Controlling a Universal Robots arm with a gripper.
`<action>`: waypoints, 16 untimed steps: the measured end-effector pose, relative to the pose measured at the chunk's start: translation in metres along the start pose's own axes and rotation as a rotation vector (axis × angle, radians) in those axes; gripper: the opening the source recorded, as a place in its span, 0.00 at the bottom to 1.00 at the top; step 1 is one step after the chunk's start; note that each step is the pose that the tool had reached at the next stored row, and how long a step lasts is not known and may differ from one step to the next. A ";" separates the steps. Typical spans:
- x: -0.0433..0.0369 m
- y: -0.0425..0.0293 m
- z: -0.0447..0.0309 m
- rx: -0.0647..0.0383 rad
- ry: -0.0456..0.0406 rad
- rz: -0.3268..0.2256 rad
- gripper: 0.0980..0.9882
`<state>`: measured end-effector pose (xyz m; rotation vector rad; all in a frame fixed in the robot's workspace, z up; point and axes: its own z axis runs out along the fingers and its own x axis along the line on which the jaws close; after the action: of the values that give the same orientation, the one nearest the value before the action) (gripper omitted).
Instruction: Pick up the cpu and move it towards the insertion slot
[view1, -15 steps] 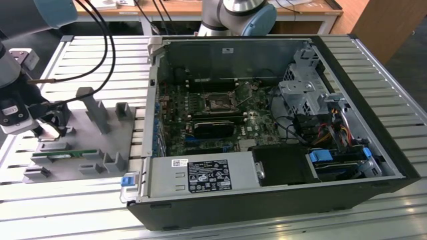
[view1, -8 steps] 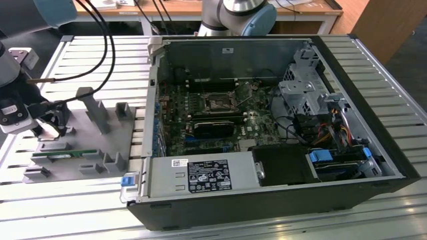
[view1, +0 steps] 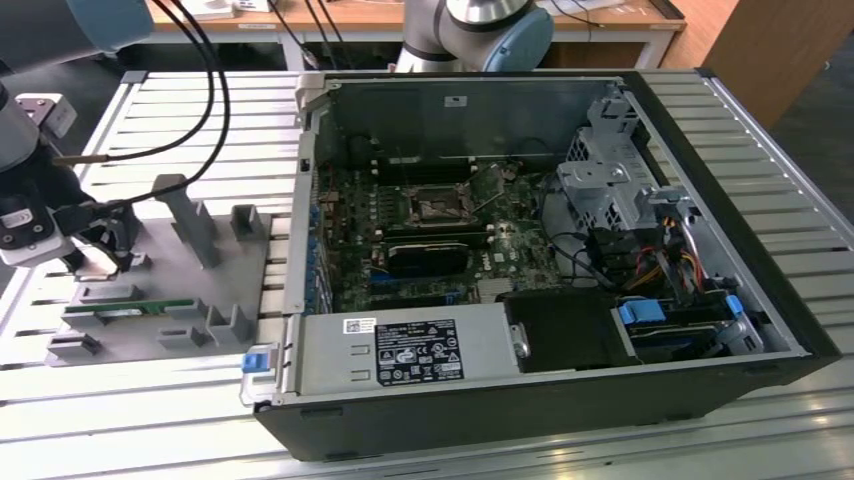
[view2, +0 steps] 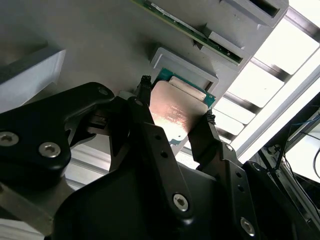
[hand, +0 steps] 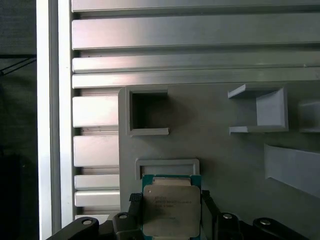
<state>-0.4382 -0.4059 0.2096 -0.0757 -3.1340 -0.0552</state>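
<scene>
— What have you got hold of?
— My gripper (view2: 176, 103) is closed on the cpu (view2: 175, 112). In the second wrist view a black finger (view2: 150, 125) presses on each of two opposite edges. The metal lid faces the camera, with a green rim showing around it.
— Is it off its seat?
— I can't tell. In the first wrist view it lies between my fingertips, just beside the raised rim of a shallow pocket in the grey fixture plate (hand: 220, 150).
— And in the wider scene?
— I hang over that plate at the exterior view's left, about mid-height. The plate rests on the slatted metal table (view1: 200, 120). A green memory stick (view1: 127, 308) sits in a holder toward the lower left.
— The insertion slot?
— The insertion slot (view1: 438, 207) is near the centre of the frame, on the green motherboard (view1: 527, 262) inside the open computer case (view1: 561, 415). It is well apart from me and the cpu.
</scene>
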 end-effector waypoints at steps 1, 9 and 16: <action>0.0000 0.0000 -0.0002 0.000 0.0000 0.000 0.51; 0.0000 0.0001 -0.0016 0.000 0.0000 0.003 0.51; 0.0000 0.0001 -0.0035 0.000 0.0000 0.006 0.51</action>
<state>-0.4382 -0.4059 0.2131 -0.0851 -3.1336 -0.0549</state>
